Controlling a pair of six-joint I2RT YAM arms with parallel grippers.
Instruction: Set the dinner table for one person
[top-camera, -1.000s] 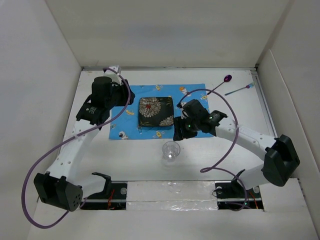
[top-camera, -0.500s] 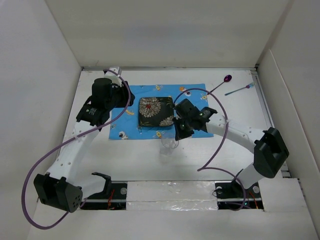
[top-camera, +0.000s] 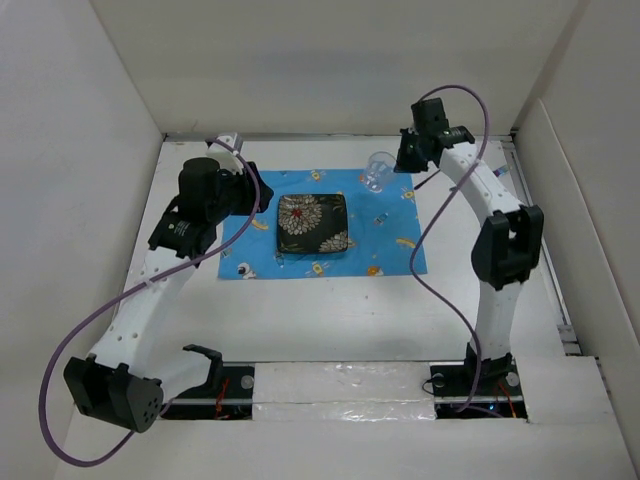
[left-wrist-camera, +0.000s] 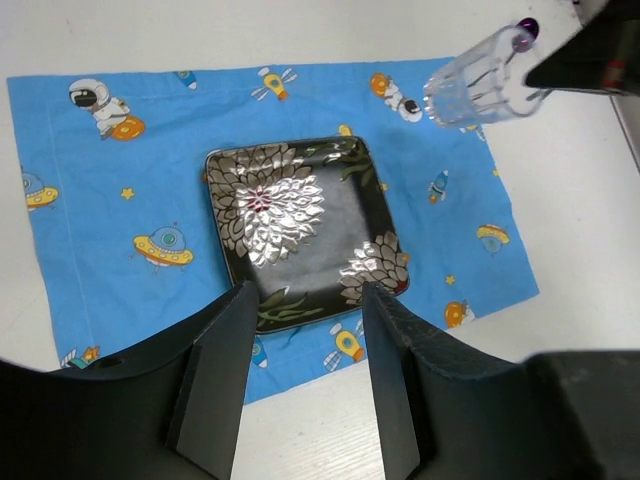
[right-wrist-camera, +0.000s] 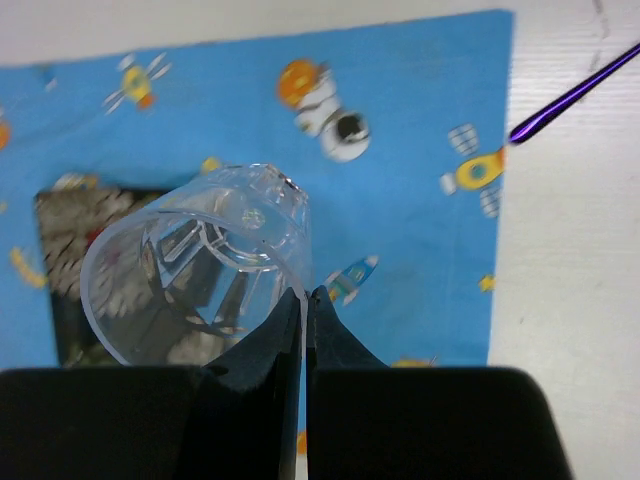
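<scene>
Right wrist, fingers (right-wrist-camera: 262, 390) pinching clear cup (right-wrist-camera: 190, 265)

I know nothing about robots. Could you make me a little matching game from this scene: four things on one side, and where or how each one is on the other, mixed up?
Things:
1. clear cup
2. square flowered plate
3. blue cloth
4. left gripper

States:
A. lies flat on the white table
B. open, holding nothing
C. pinched by its rim in the right gripper, tilted
D. sits on the middle of the cloth

Pairs: 1-C, 2-D, 3-A, 4-B
</scene>
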